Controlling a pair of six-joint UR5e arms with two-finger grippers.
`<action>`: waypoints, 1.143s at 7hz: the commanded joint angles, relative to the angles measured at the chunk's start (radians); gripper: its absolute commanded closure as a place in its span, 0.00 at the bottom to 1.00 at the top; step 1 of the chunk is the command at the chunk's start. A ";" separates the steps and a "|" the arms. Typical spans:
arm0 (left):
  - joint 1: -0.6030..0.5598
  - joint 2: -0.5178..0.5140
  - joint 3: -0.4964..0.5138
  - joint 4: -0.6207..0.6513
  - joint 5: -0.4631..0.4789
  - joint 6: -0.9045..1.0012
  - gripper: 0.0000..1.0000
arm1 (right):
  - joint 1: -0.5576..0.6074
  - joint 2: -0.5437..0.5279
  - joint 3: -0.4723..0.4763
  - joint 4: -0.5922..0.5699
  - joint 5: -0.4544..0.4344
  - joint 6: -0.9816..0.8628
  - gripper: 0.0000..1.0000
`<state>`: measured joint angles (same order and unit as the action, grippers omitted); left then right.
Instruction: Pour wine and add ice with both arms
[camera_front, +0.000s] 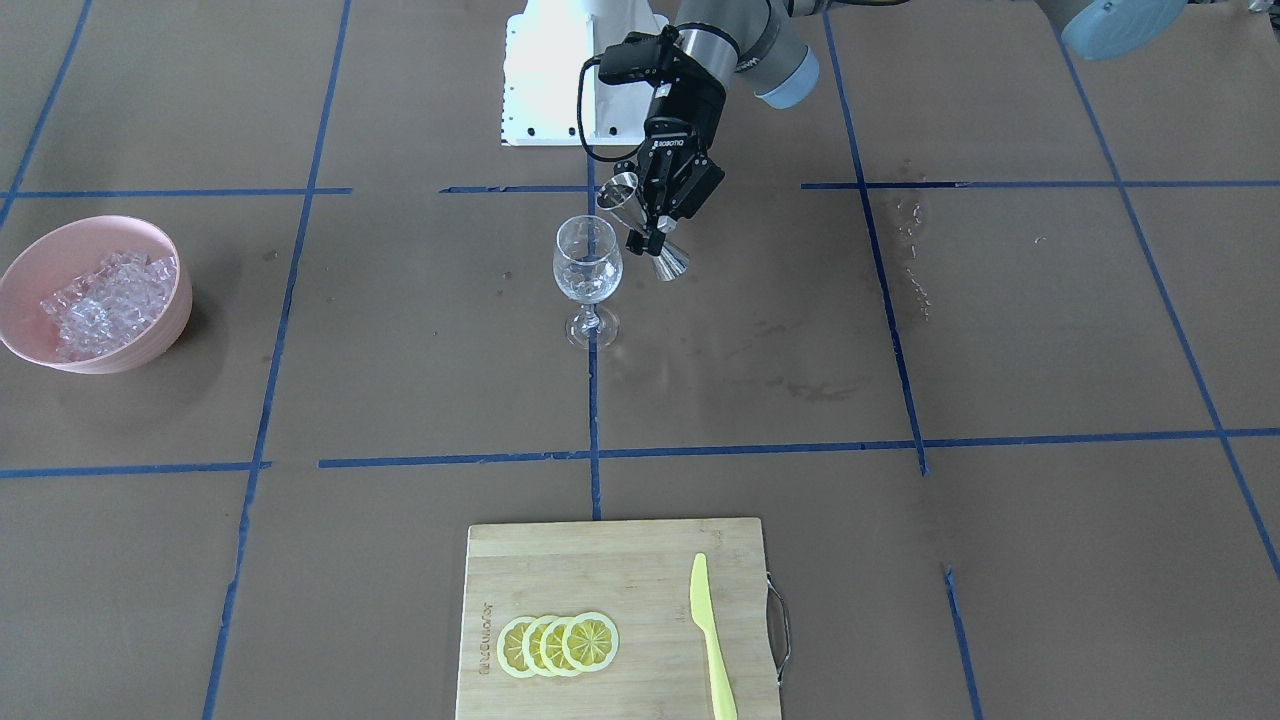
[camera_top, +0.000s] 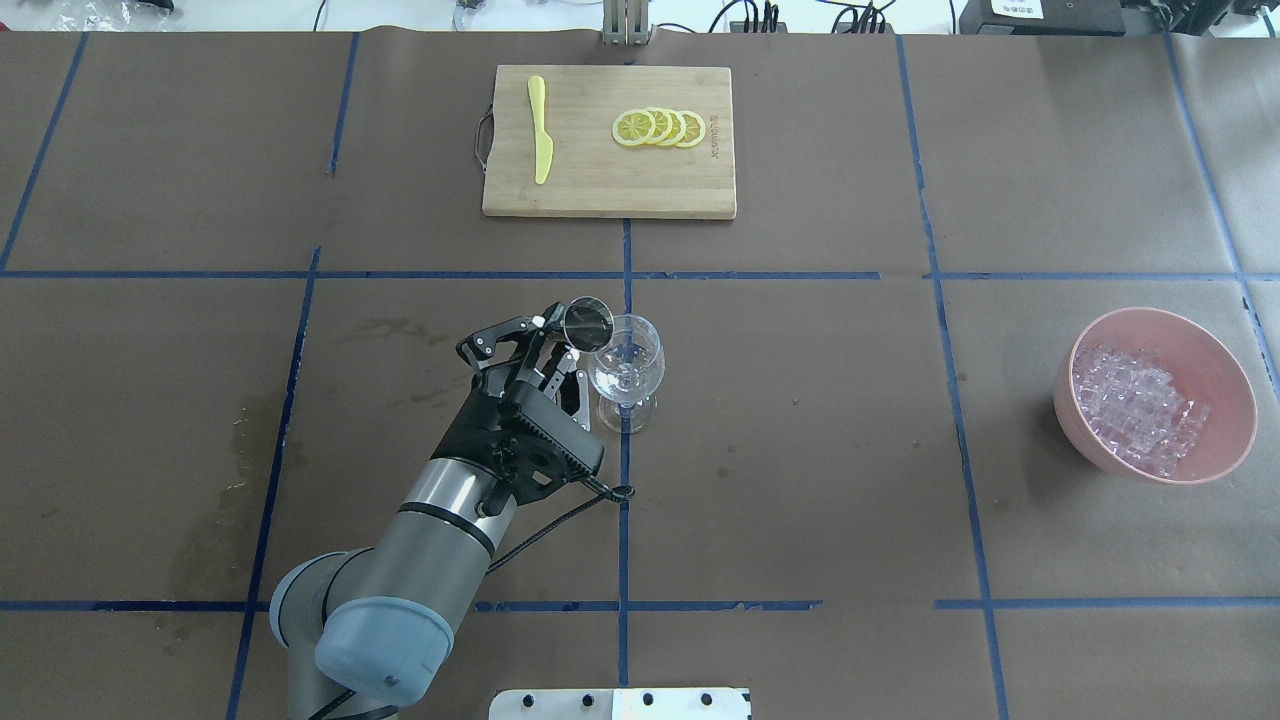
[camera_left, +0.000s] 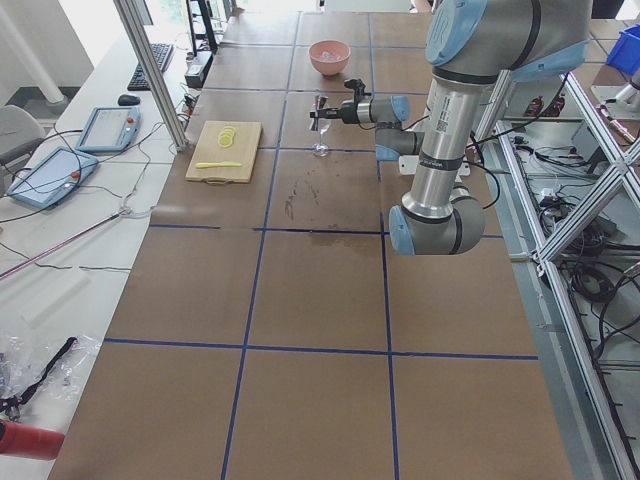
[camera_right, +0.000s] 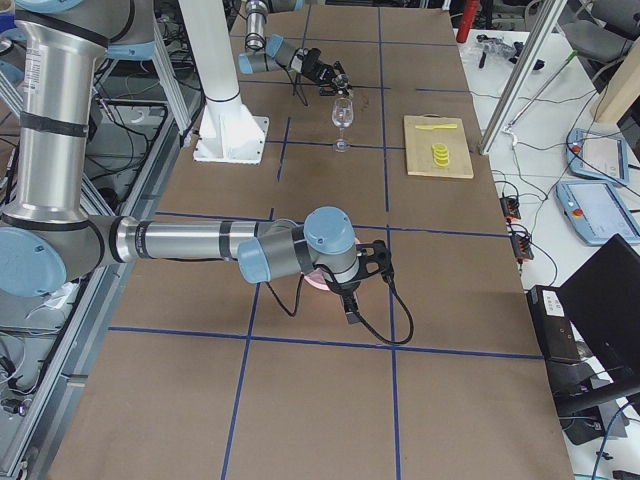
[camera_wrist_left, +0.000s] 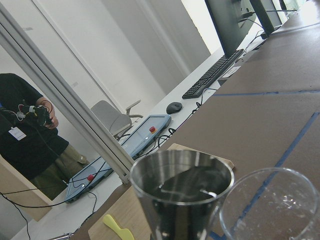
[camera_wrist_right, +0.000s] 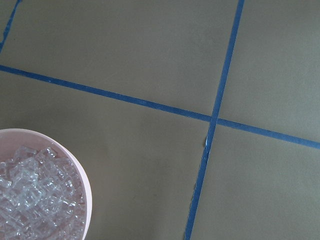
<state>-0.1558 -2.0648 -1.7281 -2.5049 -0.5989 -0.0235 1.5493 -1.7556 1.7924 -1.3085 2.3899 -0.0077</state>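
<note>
Right up against the left wrist camera is the shiny steel double-cone jigger (camera_wrist_left: 182, 200), with the wine (camera_wrist_left: 192, 181) looking dark inside its top cup. So the left gripper (camera_front: 650, 236) has its fingers clamped round the jigger's waist and holds it tilted. The top rim is right at the lip of the clear stemmed wine glass (camera_front: 588, 262), which stands upright in the middle of the brown paper-covered bench (camera_front: 900, 560). Honestly can't tell how much liquid is in the glass. Over on the robot's right, well apart from the glass, the ice (camera_front: 105, 300) is a glittery heap in the round pink bowl (camera_front: 165, 335). As for the right gripper (camera_right: 350, 300), it only shows in the side view, near that bowl, and it's wide open. Across from the robot there's a bamboo cutting board (camera_front: 600, 560) with overlapping lemon slices (camera_front: 558, 643) and a yellow plastic knife (camera_front: 712, 640).
</note>
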 joint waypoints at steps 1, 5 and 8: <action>0.007 -0.018 -0.001 0.018 0.024 0.168 1.00 | 0.000 -0.001 -0.005 0.000 0.000 0.000 0.00; 0.007 -0.023 -0.007 0.018 0.053 0.391 1.00 | 0.000 -0.002 -0.021 0.000 0.002 0.000 0.00; 0.001 -0.018 -0.013 0.020 0.054 0.422 1.00 | 0.000 -0.004 -0.022 0.000 0.002 0.000 0.00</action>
<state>-0.1526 -2.0843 -1.7397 -2.4862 -0.5451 0.3919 1.5493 -1.7590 1.7705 -1.3085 2.3915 -0.0077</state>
